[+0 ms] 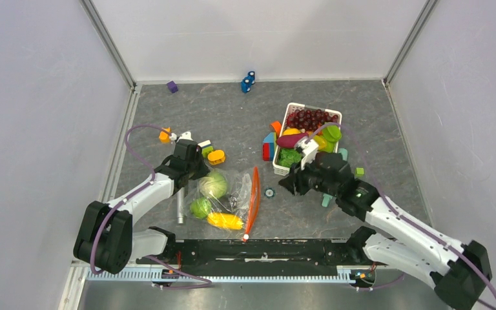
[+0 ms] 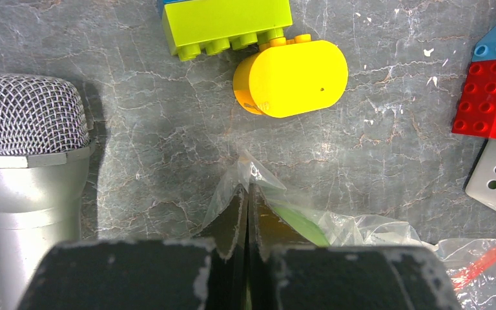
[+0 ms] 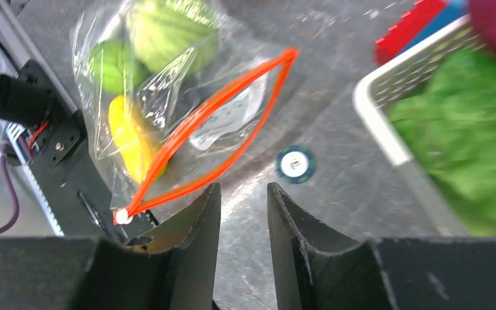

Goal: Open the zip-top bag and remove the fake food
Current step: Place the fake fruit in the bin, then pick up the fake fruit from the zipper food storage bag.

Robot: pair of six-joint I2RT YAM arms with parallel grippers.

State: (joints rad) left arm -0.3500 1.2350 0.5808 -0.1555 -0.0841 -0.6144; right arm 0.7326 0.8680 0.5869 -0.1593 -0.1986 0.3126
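Pinching a clear corner of the zip-top bag (image 1: 236,194) with the left gripper (image 2: 247,210), fingers pressed together, at 8 o'clock from the white basket (image 1: 314,106). Holding the right gripper (image 3: 244,192) spread at 3 o'clock of the open red-orange zipper strip (image 1: 254,197). Probably risking the thin film slipping out of this pinch, or dragging the whole bag, with corn cob (image 1: 225,221) and cabbage (image 1: 214,185), instead of emptying it.

I am working over a grey marbled tabletop (image 1: 219,110), with plain white walls (image 1: 258,32) and metal corner posts (image 1: 106,39) enclosing it.
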